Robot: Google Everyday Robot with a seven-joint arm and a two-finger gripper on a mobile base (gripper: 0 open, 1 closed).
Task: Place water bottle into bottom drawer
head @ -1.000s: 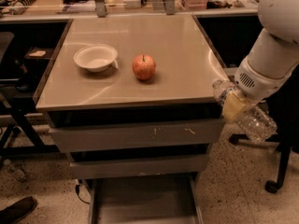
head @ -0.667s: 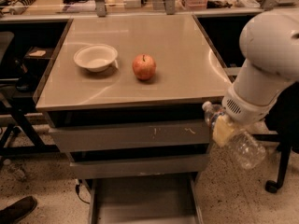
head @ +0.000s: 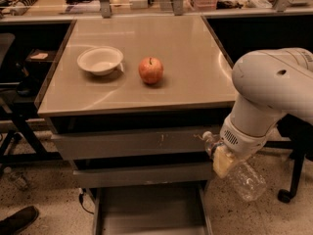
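Note:
The water bottle (head: 244, 179) is a clear crinkled plastic bottle held tilted, cap (head: 207, 136) up-left, base down-right, to the right of the cabinet front. My gripper (head: 222, 161) is shut on the water bottle around its upper body, at the height of the middle drawer front. The bottom drawer (head: 146, 212) is pulled open below, a shallow grey tray with thin side rails. The bottle is right of and above the drawer's right rail.
On the cabinet top (head: 146, 43) stand a white bowl (head: 100, 59) and a red apple (head: 151, 70). The top drawer front (head: 132, 143) and middle drawer front (head: 142, 174) are shut. A chair caster (head: 284, 196) is at the right, a shoe (head: 18, 219) at the lower left.
My arm has swung down and left with the bottle, bringing it lower and closer to the cabinet front and the open bottom drawer.

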